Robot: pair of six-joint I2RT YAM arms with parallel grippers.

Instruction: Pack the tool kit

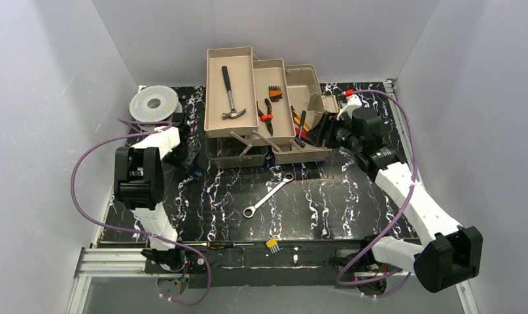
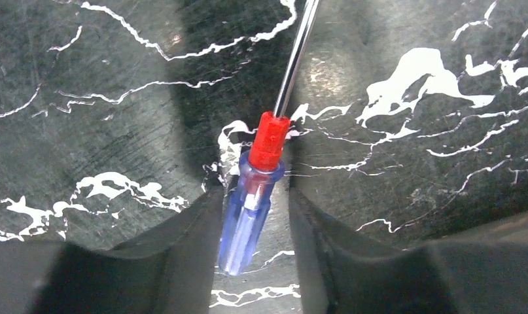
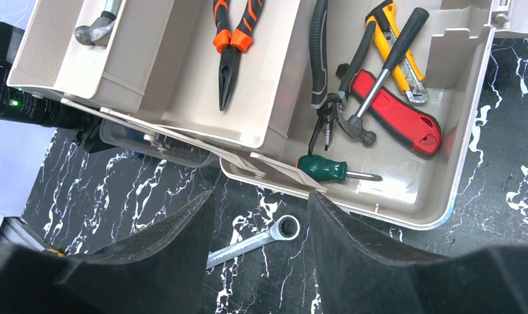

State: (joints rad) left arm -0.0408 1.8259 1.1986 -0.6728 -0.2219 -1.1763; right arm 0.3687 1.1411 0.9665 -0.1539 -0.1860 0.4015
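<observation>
Several tools are not yet packed; job perhaps half done. Nearest, at the near edge of the table (image 1: 326, 209): small yellow-and-black piece (image 1: 272, 244), kind unclear. Beyond, mid-table: wrench (image 1: 267, 195) lying loose. Left of that, left gripper (image 2: 253, 193) is down over blue-handled screwdriver (image 2: 269, 140), fingers narrow, one each side of the handle; whether they pinch it I cannot tell. Right gripper (image 3: 260, 199) hangs by the box's near right corner, fingers apart, holding nothing. Far centre: toolbox (image 1: 307, 154), tan plastic, trays fanned out stepwise. Inside: hammer (image 1: 231, 98) in left tray (image 1: 215, 104), orange-handled pliers (image 1: 267, 116) in middle tray (image 1: 284, 121), small hammer (image 3: 387, 69), red knife (image 3: 395, 111) and green screwdriver (image 3: 326, 169) in bottom bin (image 3: 411, 190). Left to do, I judge: loose tools in, trays folded, box closed
</observation>
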